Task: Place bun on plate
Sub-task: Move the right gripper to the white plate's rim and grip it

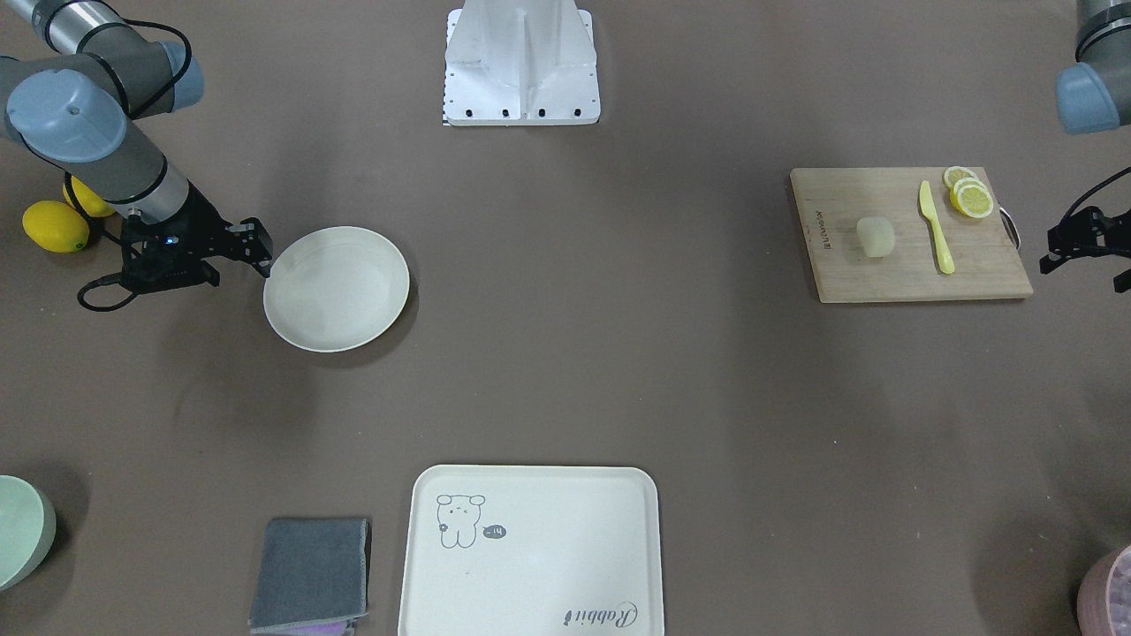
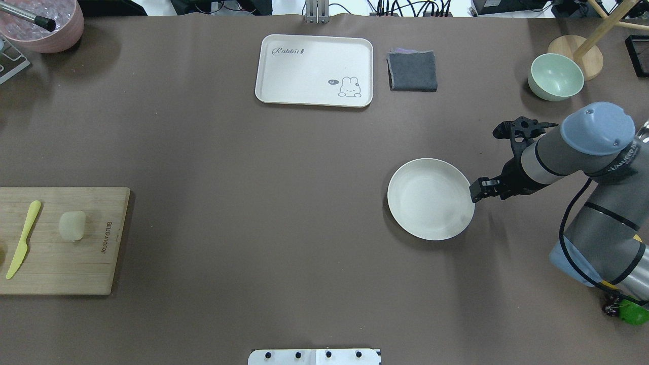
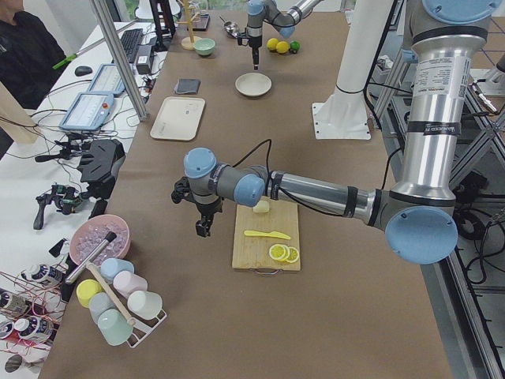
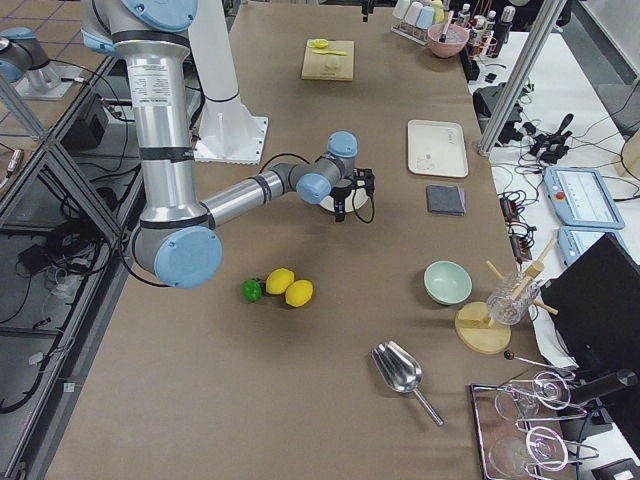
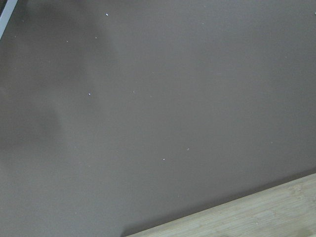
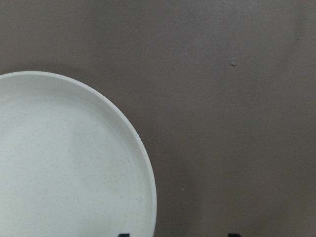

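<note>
1. The jaws of the right gripper are held wide apart, and nothing is clamped in them. Only their dark tips are caught at the bottom edge of the right wrist view.
2. The rim of the plate is seen passing between those tips. Whether it is touched cannot be told. The rest of the plate is spread out ahead of the jaws, and nothing is carried on it.
3. Two whole lemons are found behind the right jaws, near the arm.
4. The left gripper is pointed down at the table just off one end of the cutting board. Its jaws are held wide open, though its fingers are not shown in the left wrist view.
5. Outward from the left jaws, the lemon slices are met first on the board, then the knife. The bun lies beyond the knife.
6. The bun is thus kept well apart from the right jaws and the plate, across the table.
7. Farther off, on the operators' side, a tray, a folded grey cloth and a pale green bowl are laid out.
</note>
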Robot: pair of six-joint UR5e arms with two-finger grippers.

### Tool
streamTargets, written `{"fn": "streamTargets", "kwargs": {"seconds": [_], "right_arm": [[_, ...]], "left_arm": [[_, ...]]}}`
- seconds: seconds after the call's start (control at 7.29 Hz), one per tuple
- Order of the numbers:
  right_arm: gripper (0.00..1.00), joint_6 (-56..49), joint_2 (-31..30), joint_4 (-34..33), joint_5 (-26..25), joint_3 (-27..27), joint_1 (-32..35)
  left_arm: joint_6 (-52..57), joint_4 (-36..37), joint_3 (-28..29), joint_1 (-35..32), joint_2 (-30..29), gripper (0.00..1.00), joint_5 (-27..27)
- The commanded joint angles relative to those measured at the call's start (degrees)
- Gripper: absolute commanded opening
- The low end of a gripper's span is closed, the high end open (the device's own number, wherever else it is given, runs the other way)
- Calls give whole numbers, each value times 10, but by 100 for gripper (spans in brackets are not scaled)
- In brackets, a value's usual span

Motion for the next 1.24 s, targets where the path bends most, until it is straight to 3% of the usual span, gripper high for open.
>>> {"fn": "streamTargets", "kwargs": {"seconds": [0.0, 0.14, 0.27, 0.41, 0.82, 1.1], "right_arm": [[72, 27, 28, 9, -4, -35, -12], [62, 27, 30, 39, -4, -61, -13], [8, 27, 32, 54, -2, -69, -13], [0, 28, 35, 55, 2, -66, -13], [0, 56, 54, 53, 5, -60, -9], [0, 158, 128, 47, 10, -63, -26]], "left_arm": [[-2, 0, -1, 0, 0, 98, -1], [-11, 0, -2, 0, -2, 98, -1], [-19, -5, -3, 0, -2, 98, -1], [-20, -7, -5, 0, -2, 98, -1], [-24, -8, -6, 0, -3, 98, -4], [-262, -8, -84, 50, 1, 98, -29]]}}
